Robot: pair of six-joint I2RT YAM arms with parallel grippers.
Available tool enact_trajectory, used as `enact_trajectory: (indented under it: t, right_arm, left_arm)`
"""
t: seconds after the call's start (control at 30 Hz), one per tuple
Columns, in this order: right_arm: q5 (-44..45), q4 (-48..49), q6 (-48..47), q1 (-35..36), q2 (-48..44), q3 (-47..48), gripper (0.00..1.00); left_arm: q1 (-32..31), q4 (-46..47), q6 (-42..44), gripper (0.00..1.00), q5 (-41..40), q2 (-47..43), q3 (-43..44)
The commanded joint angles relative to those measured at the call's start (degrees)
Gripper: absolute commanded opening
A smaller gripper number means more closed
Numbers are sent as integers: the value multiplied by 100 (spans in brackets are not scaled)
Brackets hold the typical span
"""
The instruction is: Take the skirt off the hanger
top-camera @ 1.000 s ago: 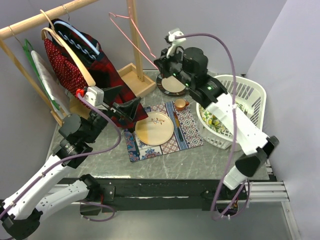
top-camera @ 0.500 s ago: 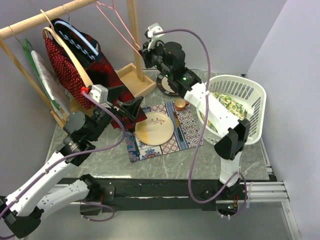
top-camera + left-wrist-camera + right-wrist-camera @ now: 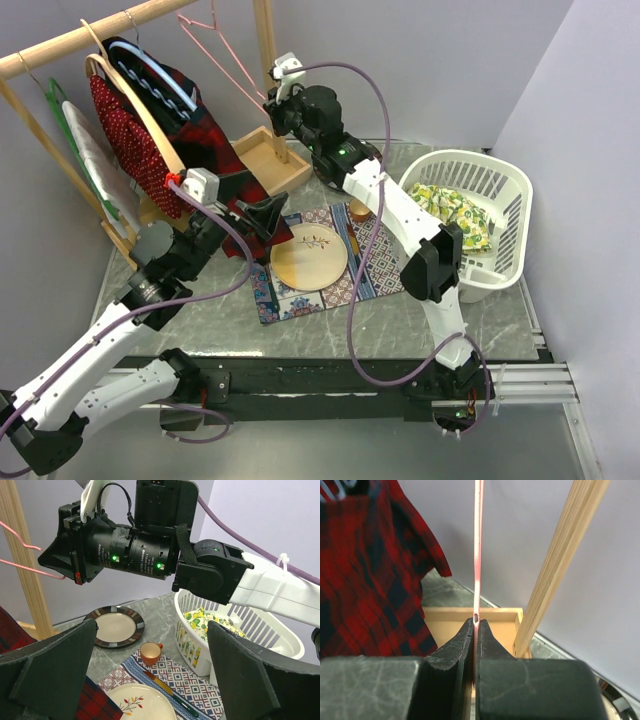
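Top external view: the right gripper (image 3: 277, 104), raised at 12 o'clock over the table, is pressed together on the lower wire of a thin pink wire hanger (image 3: 214, 56), which carries no garment; its hook reaches the upper frame edge at 11 o'clock, and whether it touches the pale wooden rack rail (image 3: 90, 35) cannot be told. The yellow-and-green floral skirt (image 3: 447, 206) lies bunched inside the white slatted plastic laundry basket (image 3: 500, 172) at 3 o'clock, its lower part screened by the basket wall. The left gripper (image 3: 264, 214) is spread wide with nothing between its fingers, hanging near the table's centre just over the edge of a red-and-black plaid garment (image 3: 215, 150) that hangs from the rack at 10 o'clock. In the right wrist view the hanger appears only as a fine pink line leaving the top of the frame, pinched where the two black pads meet. In the left wrist view the fingers are cut off at the bottom edge; between them show a small orange cup (image 3: 150, 652) and a dark-rimmed round plate (image 3: 116, 626), the latter hidden behind the right arm in the top view.
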Motion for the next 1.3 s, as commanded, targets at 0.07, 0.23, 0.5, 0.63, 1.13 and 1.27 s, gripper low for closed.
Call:
enact_trajectory:
  t: [0.07, 0.23, 0.5, 0.63, 1.13, 1.27]
  right_arm:
    - [295, 386, 284, -186, -171, 25, 0]
    - [488, 385, 531, -336, -539, -458, 7]
    - [313, 430, 866, -512, -1392, -1364, 59]
    - [-91, -413, 926, -503, -1691, -1232, 79]
    - [-828, 139, 2209, -415, -5355, -5721, 93]
    - [-971, 375, 2280, -354, -5988, -6678, 93]
  left_arm:
    - [28, 124, 29, 97, -14, 41, 49]
    - [54, 71, -32, 97, -180, 173, 102]
    - [107, 71, -50, 97, -593, 235, 76]
    - [142, -218, -15, 97, -892, 392, 251]
    - [301, -2723, -24, 97, -2852, 2088, 3639]
    - [362, -3794, -208, 99, -3616, 3131, 5065]
